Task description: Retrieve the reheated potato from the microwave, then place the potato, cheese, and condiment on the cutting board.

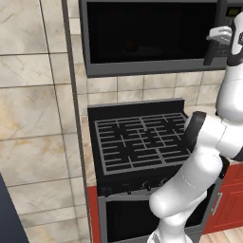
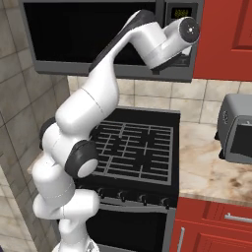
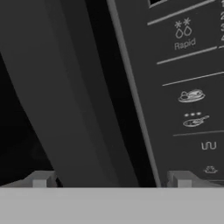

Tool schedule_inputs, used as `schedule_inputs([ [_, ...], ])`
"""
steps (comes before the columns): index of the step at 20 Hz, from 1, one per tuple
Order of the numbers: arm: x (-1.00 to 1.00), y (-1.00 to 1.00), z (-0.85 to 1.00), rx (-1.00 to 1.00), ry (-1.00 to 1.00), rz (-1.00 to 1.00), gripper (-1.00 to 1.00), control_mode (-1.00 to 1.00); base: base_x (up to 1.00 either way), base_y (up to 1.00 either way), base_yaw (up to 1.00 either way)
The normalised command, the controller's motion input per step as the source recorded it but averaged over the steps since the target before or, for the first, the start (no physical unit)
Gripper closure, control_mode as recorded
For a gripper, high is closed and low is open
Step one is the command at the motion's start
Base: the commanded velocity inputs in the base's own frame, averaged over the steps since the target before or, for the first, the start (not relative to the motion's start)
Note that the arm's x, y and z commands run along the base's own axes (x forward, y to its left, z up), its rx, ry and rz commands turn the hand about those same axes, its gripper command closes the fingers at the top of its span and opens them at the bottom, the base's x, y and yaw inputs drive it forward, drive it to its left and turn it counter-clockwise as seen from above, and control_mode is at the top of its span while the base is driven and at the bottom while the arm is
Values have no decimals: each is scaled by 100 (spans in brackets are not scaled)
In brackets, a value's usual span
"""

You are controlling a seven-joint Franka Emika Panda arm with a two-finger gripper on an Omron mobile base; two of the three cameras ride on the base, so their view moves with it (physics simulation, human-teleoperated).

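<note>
The microwave [image 1: 142, 38] hangs over the stove with its dark glass door shut. My gripper [image 1: 217, 34] is up at the door's vertical handle [image 1: 212, 47] on the right side. In the hand view the gripper [image 3: 111, 179] is open, and the grey handle bar [image 3: 74, 109] runs slantwise between the two fingertips [image 3: 41, 179], close in front of them. The keypad panel [image 3: 192, 96] lies just right of the handle. From the right base view my wrist covers the handle, below the microwave's display [image 2: 181, 12]. The potato is hidden behind the dark door. The cheese, condiment and cutting board are out of view.
A black gas stove [image 1: 137, 140] with grates stands under the microwave, its oven door below. A grey toaster oven [image 2: 236, 130] sits on the stone counter [image 2: 206, 167] to the right. Red cabinets [image 2: 226, 34] flank the microwave's right side; a tiled wall [image 1: 33, 118] closes the left.
</note>
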Motion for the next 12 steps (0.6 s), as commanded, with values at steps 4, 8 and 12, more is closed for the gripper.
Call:
schedule_inputs([
  [4,25,11,-11,3,-5,0,-100,-100,0,0,0],
  [8,33,9,-7,5,-4,0,100,-100,0,0,0],
  [12,36,20,0,4,-1,0,100,-100,0,0,0],
])
